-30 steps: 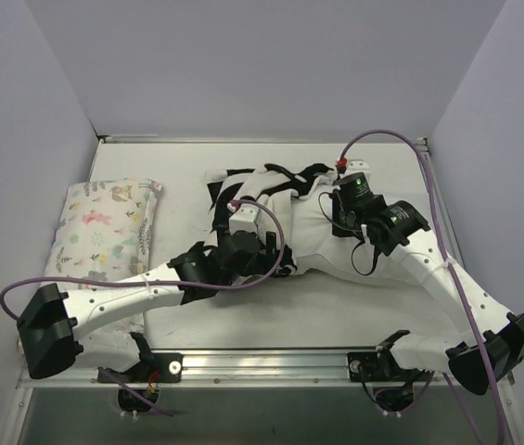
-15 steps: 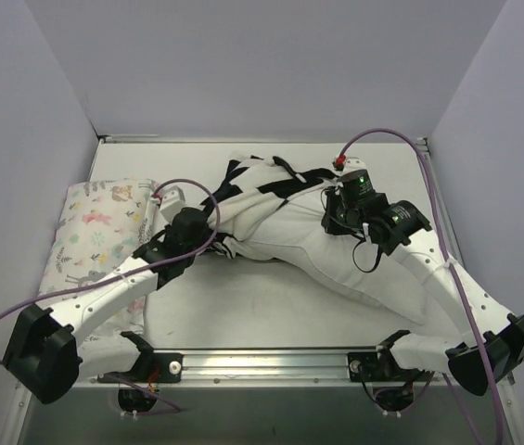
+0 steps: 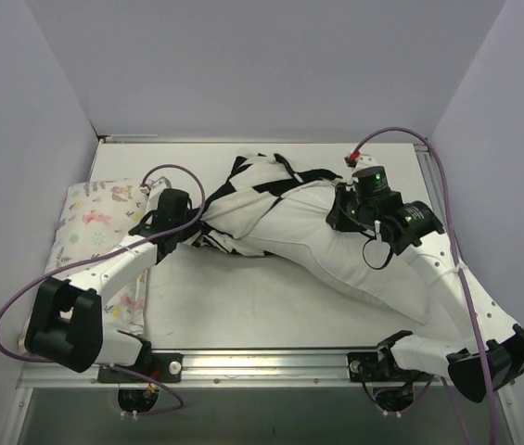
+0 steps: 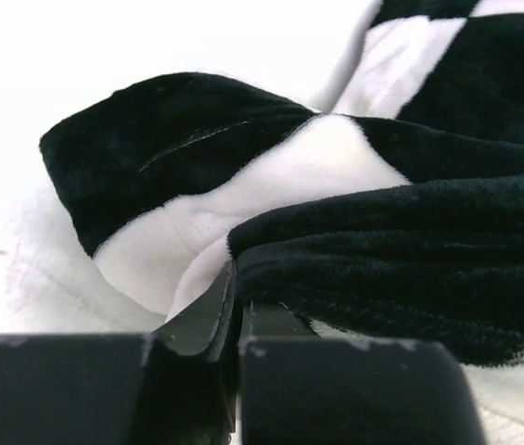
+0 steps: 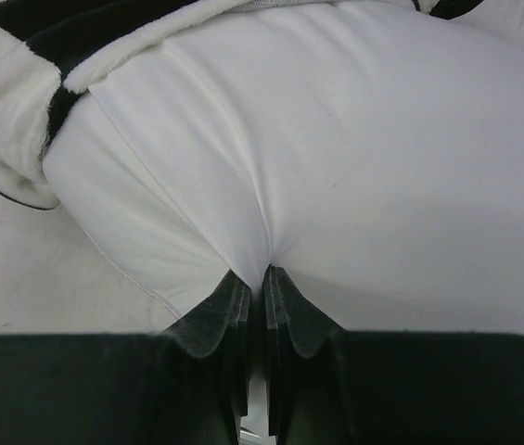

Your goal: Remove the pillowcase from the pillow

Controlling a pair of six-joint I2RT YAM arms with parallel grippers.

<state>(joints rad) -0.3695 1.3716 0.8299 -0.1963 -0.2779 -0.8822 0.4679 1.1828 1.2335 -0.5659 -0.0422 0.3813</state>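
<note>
Both grippers are clamped on cloth. In the top view, the left gripper (image 3: 198, 229) sits at the 9 o'clock end of the pillowcase (image 3: 260, 188), its jaws closed on a fold of the checked plush. The left wrist view shows a black edge of the fabric caught right between the fingertips, with a white square and another black one rising just behind it at 12 o'clock. The right gripper (image 3: 339, 209) is at the 3 o'clock side of the bunched pillowcase, pinched tight on the white fabric of the pillow (image 3: 354, 260). In the right wrist view that fabric puckers into a crease running up from the closed fingertips. The pillowcase lies gathered toward 12 o'clock on the surface (image 3: 243, 311), covering only the pillow's far-left end. Most of the pillow is bare, stretching from under the checks down to 4 o'clock beneath the right arm. A floral pillow (image 3: 95, 227) lies at 9 o'clock, partly under the left arm.
</note>
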